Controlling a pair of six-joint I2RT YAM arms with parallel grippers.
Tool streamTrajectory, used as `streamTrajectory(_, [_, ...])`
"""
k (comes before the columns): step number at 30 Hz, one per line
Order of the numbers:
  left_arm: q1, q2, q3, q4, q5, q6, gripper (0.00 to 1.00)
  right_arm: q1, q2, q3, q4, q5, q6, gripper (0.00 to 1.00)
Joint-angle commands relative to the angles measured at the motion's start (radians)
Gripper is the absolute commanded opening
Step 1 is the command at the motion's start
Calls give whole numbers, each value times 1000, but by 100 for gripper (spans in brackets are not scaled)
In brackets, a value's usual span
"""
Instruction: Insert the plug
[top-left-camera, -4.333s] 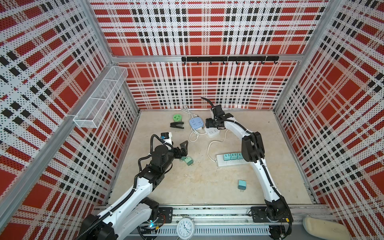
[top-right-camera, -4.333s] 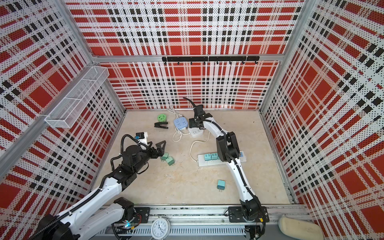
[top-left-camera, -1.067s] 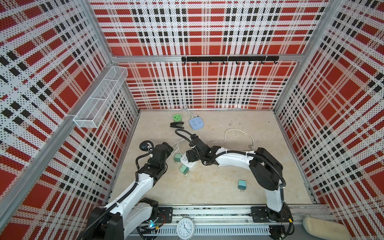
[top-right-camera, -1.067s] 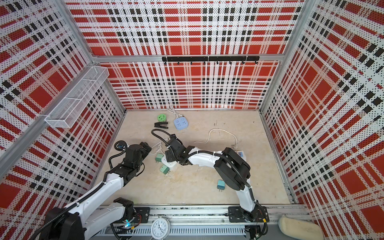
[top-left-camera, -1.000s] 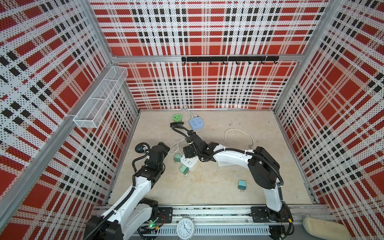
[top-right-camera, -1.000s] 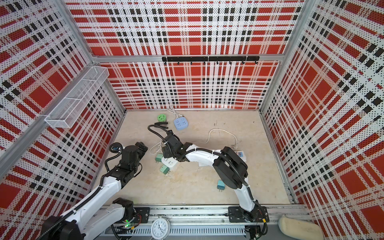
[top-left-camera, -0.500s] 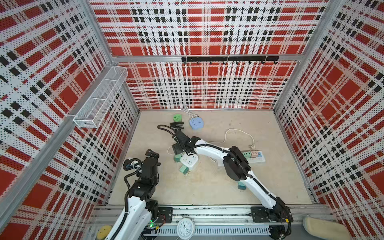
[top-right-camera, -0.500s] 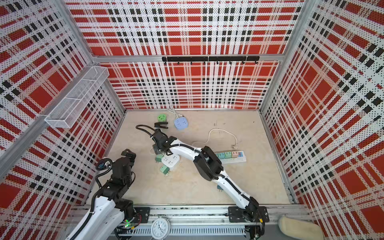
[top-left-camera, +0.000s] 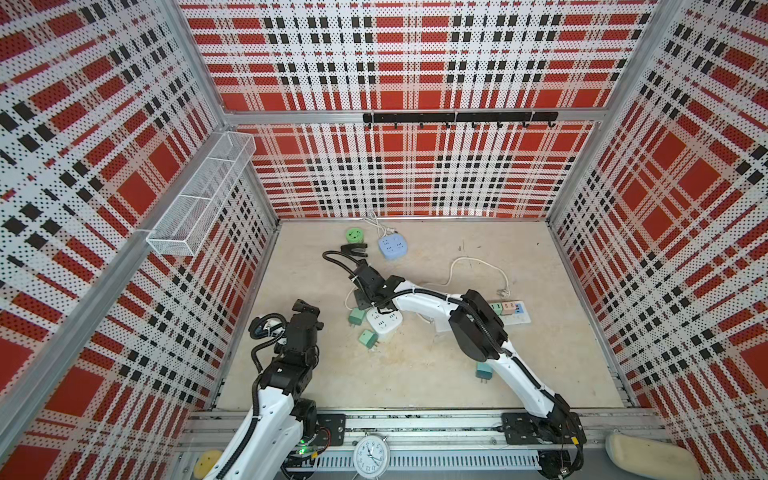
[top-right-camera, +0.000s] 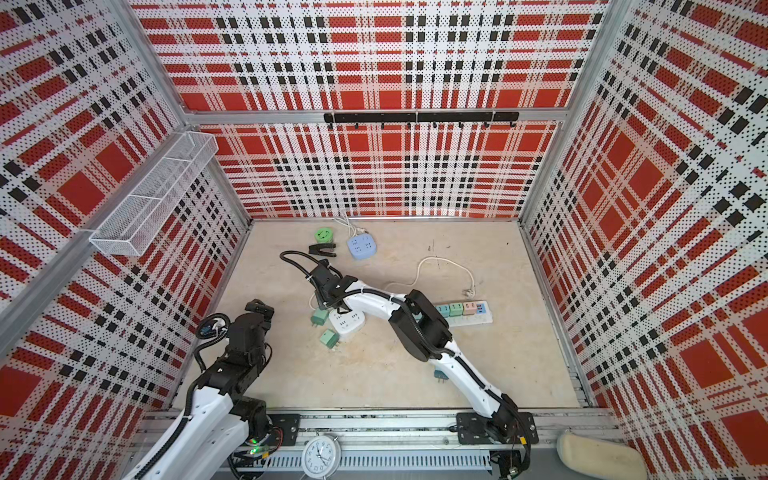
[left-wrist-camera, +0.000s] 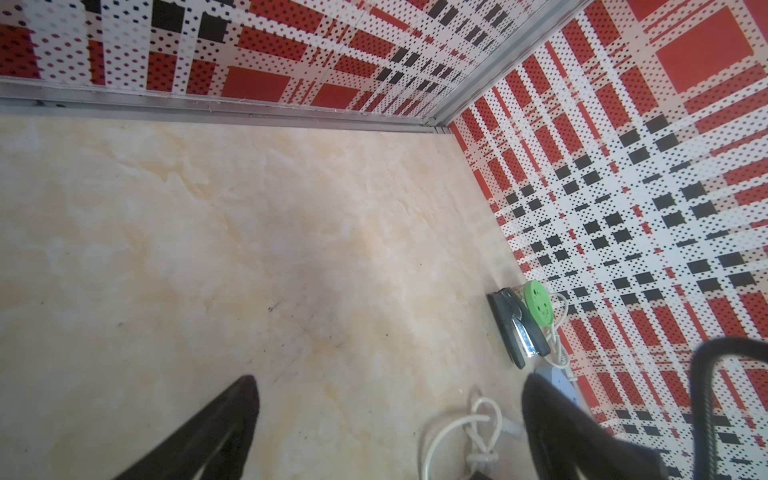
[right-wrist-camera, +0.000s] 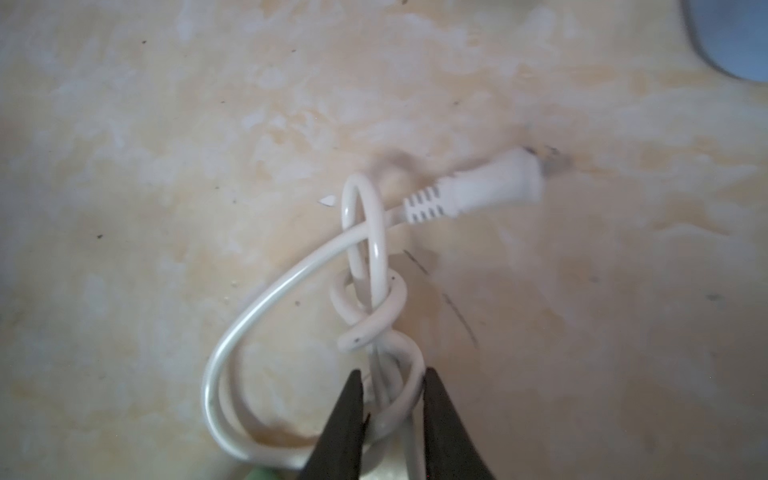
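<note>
Up on the left wall hangs a wire basket (top-left-camera: 199, 199), and the plaid panel shows straight through its three mesh compartments. Down on the beige floor the right gripper (right-wrist-camera: 390, 382) is clenched on the knotted white cord (right-wrist-camera: 374, 316), its dark fingers (right-wrist-camera: 353, 399) pinching the loops. The white plug (right-wrist-camera: 494, 187) lies loose on the floor just past the knot. A white square socket block (top-left-camera: 384, 322) sits close by that gripper, with a green adapter (top-left-camera: 355, 316) just beside it and another at its near corner. The right arm (top-left-camera: 432, 305) stretches across the long power strip (top-left-camera: 517, 318) and hides its left end. The left gripper (left-wrist-camera: 392, 380) hovers over bare floor with its jaws spread wide. By the back wall sit a round green socket (top-left-camera: 354, 235), a blue socket cube (top-left-camera: 392, 247) and a black stapler (top-left-camera: 354, 249).
</note>
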Motion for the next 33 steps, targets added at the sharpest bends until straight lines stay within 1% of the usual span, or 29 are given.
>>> streamTrajectory(1, [8,-12,7,6,-12,-6,99,-47,-124,-195,95,85,83,20])
streamTrajectory(3, [6,-8,8,12,-4,-1,99,-56,-203,-314,155,116,108,17])
streamTrajectory(6, [6,2,7,36,18,10,99,-58,-304,-469,236,152,149,17])
streamTrajectory(10, [2,17,19,46,31,33,99,-58,-387,-627,335,171,241,17])
streamTrajectory(13, [-5,20,21,51,27,41,99,-48,-405,-694,413,188,315,15])
streamTrajectory(16, [-16,26,24,68,23,65,99,-37,-397,-698,418,220,375,15])
streamTrajectory(18, [-22,38,31,67,16,76,99,-36,-402,-717,440,223,392,15])
streamTrajectory(19, [-23,44,35,66,14,82,99,-32,-408,-732,458,227,392,17])
streamTrajectory(20, [-23,48,40,64,16,85,99,-28,-414,-741,465,235,388,22])
streamTrajectory(22, [-23,55,49,65,29,100,99,-24,-428,-747,467,245,355,39])
streamTrajectory(24, [-28,59,60,65,40,127,99,-25,-455,-737,434,245,319,46])
streamTrajectory(26, [-32,61,75,60,51,168,99,-14,-512,-743,396,264,281,50])
streamTrajectory(28, [-33,58,86,67,79,214,99,9,-596,-780,375,304,246,52])
streamTrajectory(30, [-33,56,88,111,158,297,99,30,-678,-831,348,333,222,55])
streamTrajectory(32, [-36,58,84,195,298,430,99,51,-780,-903,321,341,213,56])
streamTrajectory(33, [-44,61,85,215,333,456,99,60,-830,-944,311,345,210,57])
